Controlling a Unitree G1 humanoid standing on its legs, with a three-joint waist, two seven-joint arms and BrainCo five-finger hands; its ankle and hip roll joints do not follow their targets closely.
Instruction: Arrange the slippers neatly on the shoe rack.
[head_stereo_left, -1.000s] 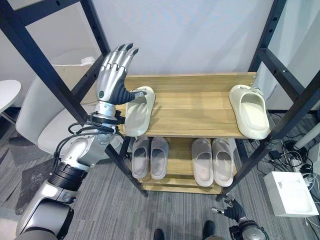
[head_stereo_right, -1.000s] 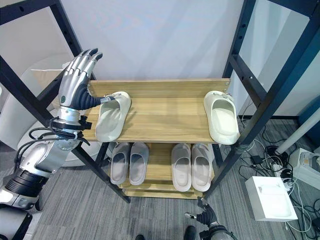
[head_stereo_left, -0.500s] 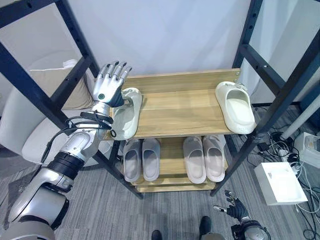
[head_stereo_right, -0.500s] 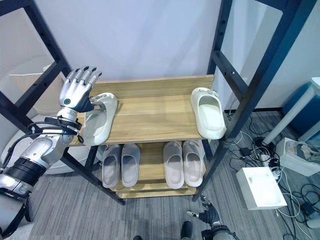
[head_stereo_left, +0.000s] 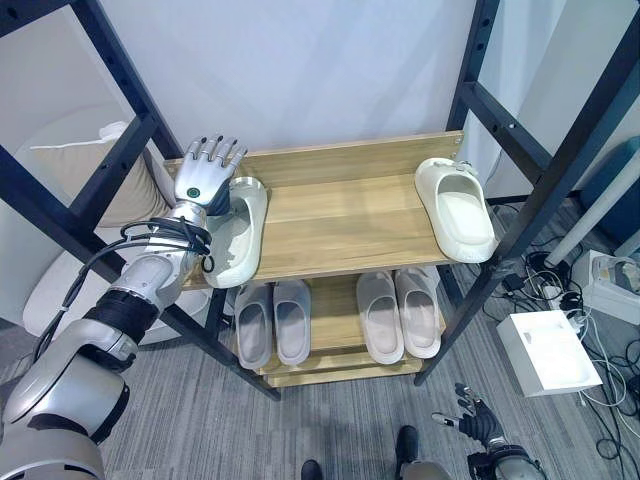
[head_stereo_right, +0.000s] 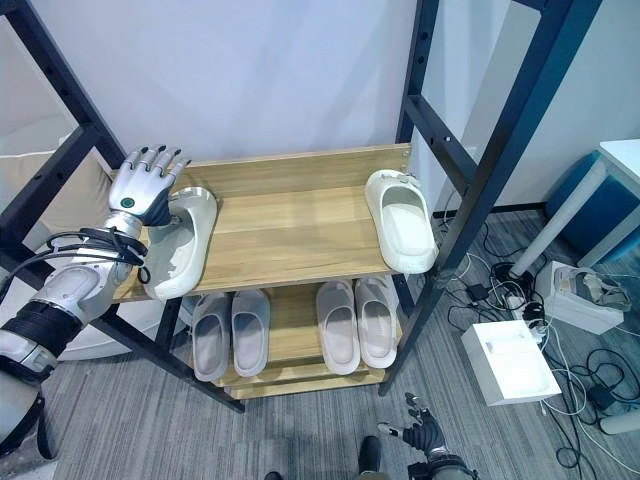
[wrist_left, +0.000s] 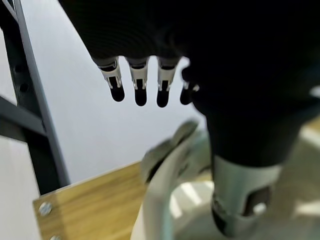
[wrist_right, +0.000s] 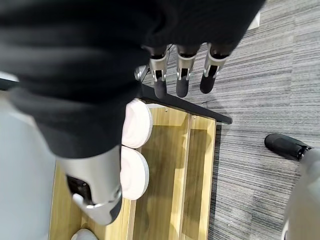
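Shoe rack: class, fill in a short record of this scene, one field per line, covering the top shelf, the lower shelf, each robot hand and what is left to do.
Top shelf: two cream slippers, far apart
Left slipper: at the left edge, heel overhanging the front
Right slipper: at the right edge
Lower shelf: two grey pairs, side by side
Left hand: fingers straight, thumb in the left slipper's opening
Right hand: hanging well above the floor, fingers spread, idle
Left to do: the cream slippers are not yet paired
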